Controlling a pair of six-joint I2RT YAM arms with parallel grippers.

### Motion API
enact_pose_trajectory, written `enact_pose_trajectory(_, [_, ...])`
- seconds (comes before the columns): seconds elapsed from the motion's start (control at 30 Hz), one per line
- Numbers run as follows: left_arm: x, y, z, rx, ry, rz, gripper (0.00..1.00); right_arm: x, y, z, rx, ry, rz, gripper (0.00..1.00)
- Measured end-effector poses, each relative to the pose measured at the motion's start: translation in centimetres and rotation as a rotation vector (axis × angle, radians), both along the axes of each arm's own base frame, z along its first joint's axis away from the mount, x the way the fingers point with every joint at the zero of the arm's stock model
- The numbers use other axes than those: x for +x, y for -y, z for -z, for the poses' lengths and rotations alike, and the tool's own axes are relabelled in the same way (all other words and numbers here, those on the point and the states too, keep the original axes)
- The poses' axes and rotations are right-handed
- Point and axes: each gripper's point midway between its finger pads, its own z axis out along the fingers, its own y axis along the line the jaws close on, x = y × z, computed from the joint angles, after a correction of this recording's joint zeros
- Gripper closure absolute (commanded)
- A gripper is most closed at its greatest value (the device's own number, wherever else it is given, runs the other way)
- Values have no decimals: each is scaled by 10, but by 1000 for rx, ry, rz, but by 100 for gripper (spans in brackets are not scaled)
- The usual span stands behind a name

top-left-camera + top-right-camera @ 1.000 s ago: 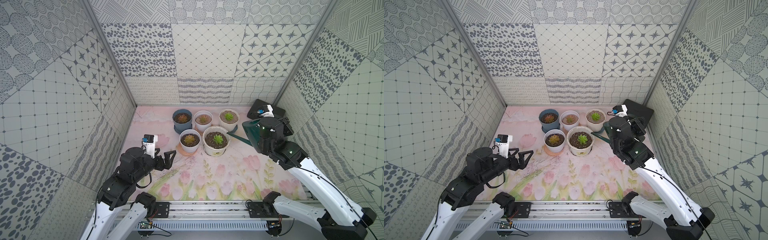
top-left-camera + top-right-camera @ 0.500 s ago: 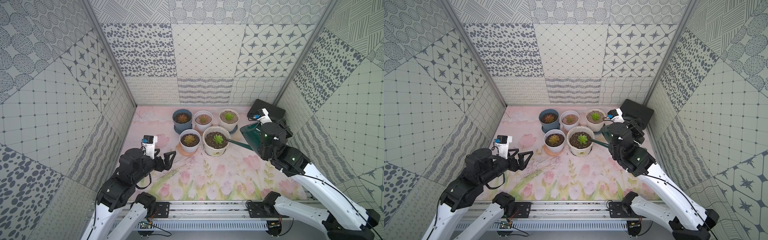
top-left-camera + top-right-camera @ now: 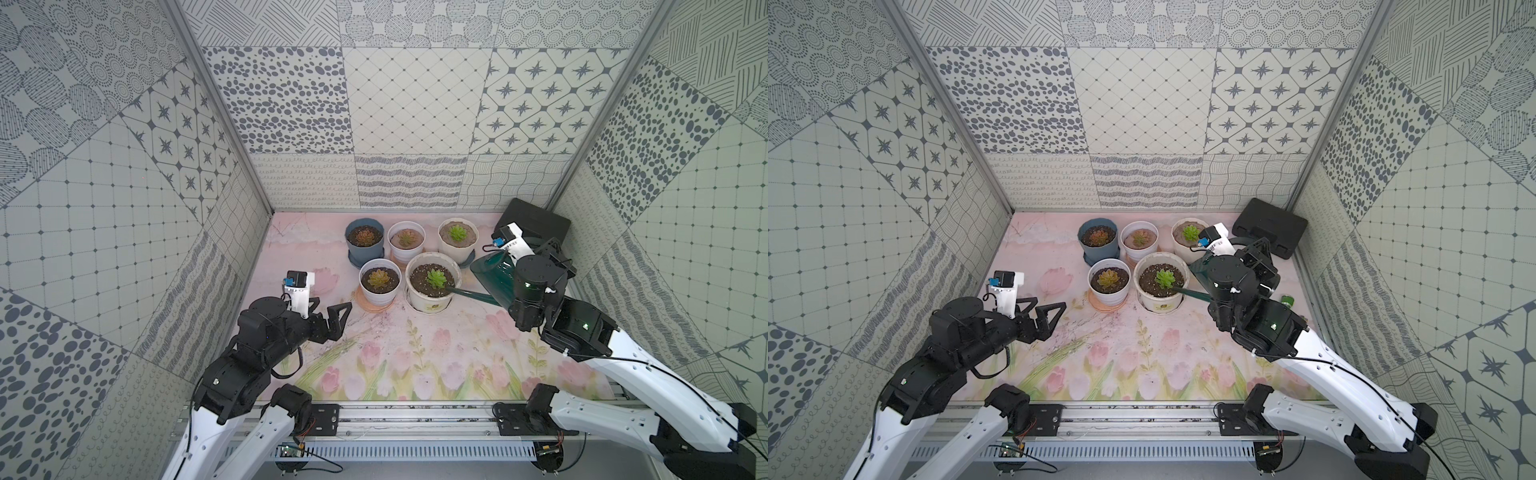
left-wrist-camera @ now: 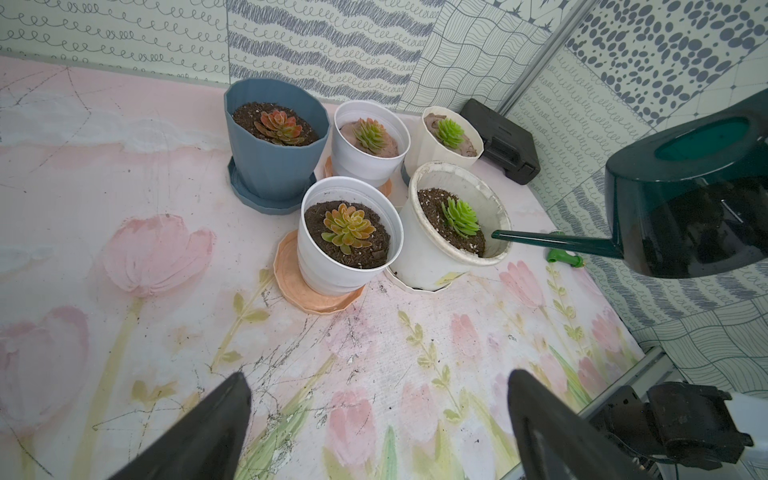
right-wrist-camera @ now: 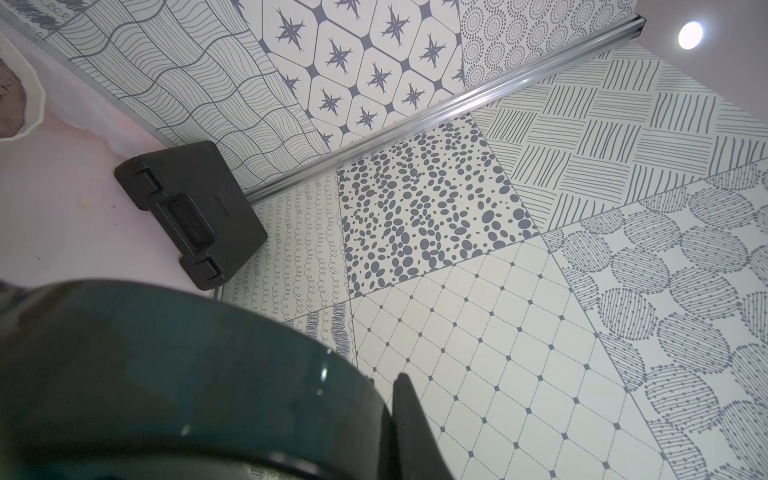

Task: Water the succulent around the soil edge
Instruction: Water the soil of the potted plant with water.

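While your right tool (image 3: 555, 259) clenches the glossy, translucent dark-green watering can (image 3: 494, 276), its grip mostly hidden, the thin spout (image 4: 540, 240) reaches over the rim of the scuffed cream pot (image 4: 419, 253), above gritty soil (image 4: 432, 210) beside the green rosette succulent (image 4: 459, 216). Your left tool (image 3: 332, 320) gapes empty. The pot's yellowish label (image 4: 449, 276) is unreadable.

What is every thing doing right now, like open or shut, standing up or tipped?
Left tool: open, empty, above the mat.
Right tool: shut on the watering can.
Watering can: off the mat, tipped, spout tip over the big pot's soil edge; no stream visible.
Big pot: upright.
Blue pot, front white pot, back white pot, faceted cream pot: upright.
Black case: closed, flat.
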Motion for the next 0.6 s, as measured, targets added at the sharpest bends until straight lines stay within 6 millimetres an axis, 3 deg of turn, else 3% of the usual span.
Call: enact_pose_trajectory(0.6, [-1, 0, -1, -1, 4, 0, 1, 25, -50, 6, 4, -23, -87, 100])
